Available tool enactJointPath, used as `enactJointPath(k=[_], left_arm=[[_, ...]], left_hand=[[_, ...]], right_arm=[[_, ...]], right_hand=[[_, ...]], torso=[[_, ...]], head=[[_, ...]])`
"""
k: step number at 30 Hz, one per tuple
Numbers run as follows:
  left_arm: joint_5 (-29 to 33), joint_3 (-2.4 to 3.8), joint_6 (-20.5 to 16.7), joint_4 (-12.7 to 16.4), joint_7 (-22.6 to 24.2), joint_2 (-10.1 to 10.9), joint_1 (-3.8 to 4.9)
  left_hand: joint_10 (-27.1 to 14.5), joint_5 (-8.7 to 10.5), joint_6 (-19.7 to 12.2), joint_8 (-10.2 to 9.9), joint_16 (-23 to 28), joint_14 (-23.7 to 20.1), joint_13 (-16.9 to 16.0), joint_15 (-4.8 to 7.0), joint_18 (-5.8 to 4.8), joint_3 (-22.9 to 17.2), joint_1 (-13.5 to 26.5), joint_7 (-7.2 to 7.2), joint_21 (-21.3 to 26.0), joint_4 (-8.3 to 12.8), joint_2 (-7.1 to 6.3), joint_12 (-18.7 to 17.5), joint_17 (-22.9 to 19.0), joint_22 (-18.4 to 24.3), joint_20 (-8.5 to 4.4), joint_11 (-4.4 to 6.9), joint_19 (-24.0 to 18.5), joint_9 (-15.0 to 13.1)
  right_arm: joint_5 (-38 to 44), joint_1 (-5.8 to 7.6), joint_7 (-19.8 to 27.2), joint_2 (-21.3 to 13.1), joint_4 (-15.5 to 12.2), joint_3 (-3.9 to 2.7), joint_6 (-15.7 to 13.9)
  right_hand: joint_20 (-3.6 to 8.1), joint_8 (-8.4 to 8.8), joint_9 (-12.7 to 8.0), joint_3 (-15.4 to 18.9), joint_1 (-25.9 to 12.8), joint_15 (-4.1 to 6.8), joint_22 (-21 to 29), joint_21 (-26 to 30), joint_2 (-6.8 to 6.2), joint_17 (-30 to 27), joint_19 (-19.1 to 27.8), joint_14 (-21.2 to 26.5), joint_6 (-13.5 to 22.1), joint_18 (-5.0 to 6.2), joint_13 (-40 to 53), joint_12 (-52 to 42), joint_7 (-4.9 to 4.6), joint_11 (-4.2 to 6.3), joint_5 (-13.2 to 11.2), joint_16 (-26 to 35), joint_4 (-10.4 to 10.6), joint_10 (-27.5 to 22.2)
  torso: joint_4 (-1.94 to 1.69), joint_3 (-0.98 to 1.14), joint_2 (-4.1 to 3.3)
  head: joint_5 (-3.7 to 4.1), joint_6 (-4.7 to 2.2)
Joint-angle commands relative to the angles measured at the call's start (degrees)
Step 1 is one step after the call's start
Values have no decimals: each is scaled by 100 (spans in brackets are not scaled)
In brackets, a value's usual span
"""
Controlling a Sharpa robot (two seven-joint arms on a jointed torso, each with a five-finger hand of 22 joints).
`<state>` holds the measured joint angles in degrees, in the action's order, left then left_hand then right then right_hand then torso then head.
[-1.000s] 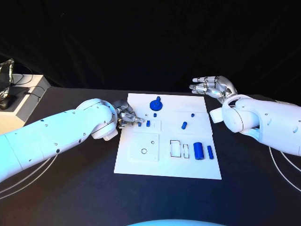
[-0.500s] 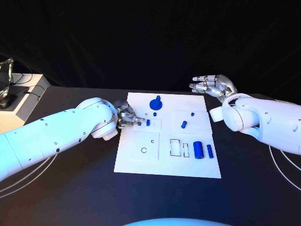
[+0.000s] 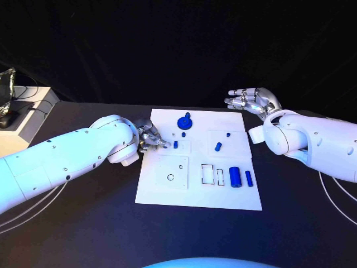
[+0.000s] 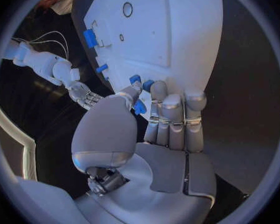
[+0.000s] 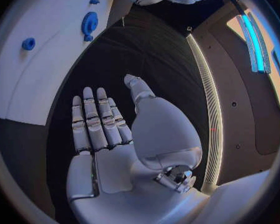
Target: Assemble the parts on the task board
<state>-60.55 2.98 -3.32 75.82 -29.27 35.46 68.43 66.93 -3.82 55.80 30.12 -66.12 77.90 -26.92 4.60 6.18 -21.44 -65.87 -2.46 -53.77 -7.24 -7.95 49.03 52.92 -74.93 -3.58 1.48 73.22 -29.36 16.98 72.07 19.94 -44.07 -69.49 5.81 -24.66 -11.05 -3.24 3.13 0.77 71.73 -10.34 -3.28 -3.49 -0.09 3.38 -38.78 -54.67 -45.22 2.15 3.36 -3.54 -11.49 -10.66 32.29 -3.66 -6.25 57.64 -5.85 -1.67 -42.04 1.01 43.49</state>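
We've got the left hand [image 3: 150,138] at the board's [image 3: 227,198] left edge, thumb + fingers pinching a small blue part [image 4: 139,106] right over the slots there. Right hand [image 3: 255,101] hangs open w/ nothing in it, off the far right corner. Imo lower it straight, don't tilt, or it'll jam.

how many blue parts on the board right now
About 7: gear at the far edge, small peg below it, one by the left robot hand, two mid-right, two near-right. The hand may hide more.
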Motion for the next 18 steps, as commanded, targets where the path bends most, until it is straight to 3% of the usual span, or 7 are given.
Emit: enactJointPath(k=[1,7,18], left_arm=[[28,3,122,-1,-35,-12,2],[29,2,119,-38,-53,-32,2],[45,-9,124,-97,-99,-96,2]], left_hand=[[15,12,18,-23,-31,26,-10,15,-86,-58,-78,34,-53,74,5,20,27,-450,-7,50,55,-11],[16,12,25,-20,-40,32,-22,20,-96,-143,-52,44,-91,143,21,26,62,-458,-19,57,54,-40],[73,12,62,-6,-68,78,-13,34,-103,-163,38,65,-174,81,8,14,127,-472,-27,73,102,-63]], right_arm=[[43,-1,61,0,-11,-2,28],[43,-1,62,-1,-15,-2,26],[43,-1,61,-4,-27,-2,25]], right_hand=[[-11,18,3,-32,-37,5,1,18,18,-5,-9,-38,-39,-56,-7,18,-168,6,16,33,-6,45],[-11,18,3,-32,-37,5,1,18,18,-5,-9,-38,-39,-56,-7,18,-168,6,16,33,-6,45],[-10,17,4,-30,-39,5,2,19,14,-5,1,-37,-48,-59,-7,18,-167,7,19,34,3,48]], torso=[[-1,0,2],[0,1,0],[3,8,-4]], head=[[4,7],[6,14],[7,28]])
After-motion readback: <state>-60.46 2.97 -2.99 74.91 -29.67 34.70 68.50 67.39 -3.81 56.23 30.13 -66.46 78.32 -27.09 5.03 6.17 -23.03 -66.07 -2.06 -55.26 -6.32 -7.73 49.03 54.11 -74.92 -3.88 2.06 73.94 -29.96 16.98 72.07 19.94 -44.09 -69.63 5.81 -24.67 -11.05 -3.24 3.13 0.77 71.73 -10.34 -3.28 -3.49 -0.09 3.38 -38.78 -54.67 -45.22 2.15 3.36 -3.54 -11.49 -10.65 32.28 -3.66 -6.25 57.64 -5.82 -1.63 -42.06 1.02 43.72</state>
